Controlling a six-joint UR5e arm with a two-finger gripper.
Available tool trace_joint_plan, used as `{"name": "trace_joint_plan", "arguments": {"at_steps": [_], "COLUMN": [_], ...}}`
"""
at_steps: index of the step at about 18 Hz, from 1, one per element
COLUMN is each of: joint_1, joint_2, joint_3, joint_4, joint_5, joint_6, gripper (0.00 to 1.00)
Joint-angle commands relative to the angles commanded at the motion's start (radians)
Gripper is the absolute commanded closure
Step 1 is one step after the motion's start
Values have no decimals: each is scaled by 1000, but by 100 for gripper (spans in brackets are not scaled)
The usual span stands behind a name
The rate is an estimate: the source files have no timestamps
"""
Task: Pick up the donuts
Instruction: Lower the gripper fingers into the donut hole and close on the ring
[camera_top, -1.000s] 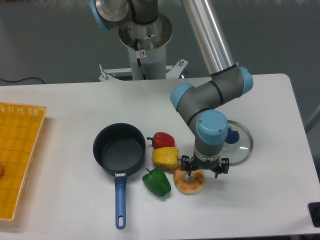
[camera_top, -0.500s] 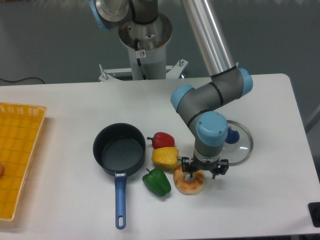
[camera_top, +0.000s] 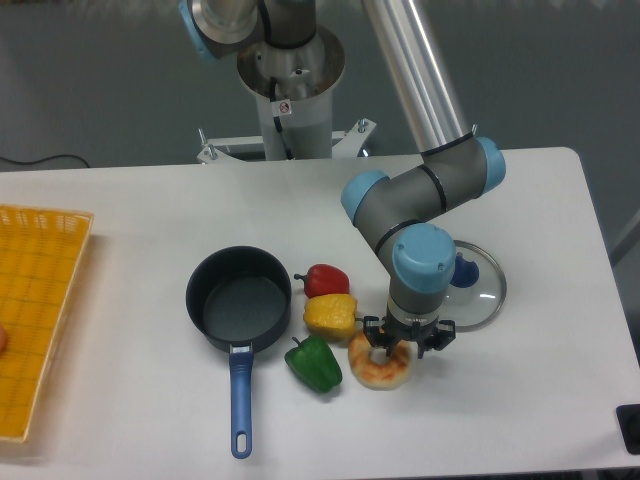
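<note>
Bright, even light from overhead; the white surface (camera_top: 150, 210) is nearly washed out toward its far edge. Shadows are soft and short. The focus is slightly soft throughout.

We see the arm (camera_top: 420, 200) folded downward, wrist vertical; the gripper (camera_top: 404, 339) points straight down, its jaws narrowly parted, fingertips low beneath the wrist.

No text or label can be read.
</note>
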Motion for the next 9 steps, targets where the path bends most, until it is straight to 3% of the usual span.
{"name": "trace_joint_plan", "arguments": {"at_steps": [6,9], "joint_1": [0,0], "joint_2": [2,5], "joint_3": [0,0], "joint_4": [0,0], "joint_5": [-3,-11], "joint_6": [-24,-26], "gripper": [80,81]}}
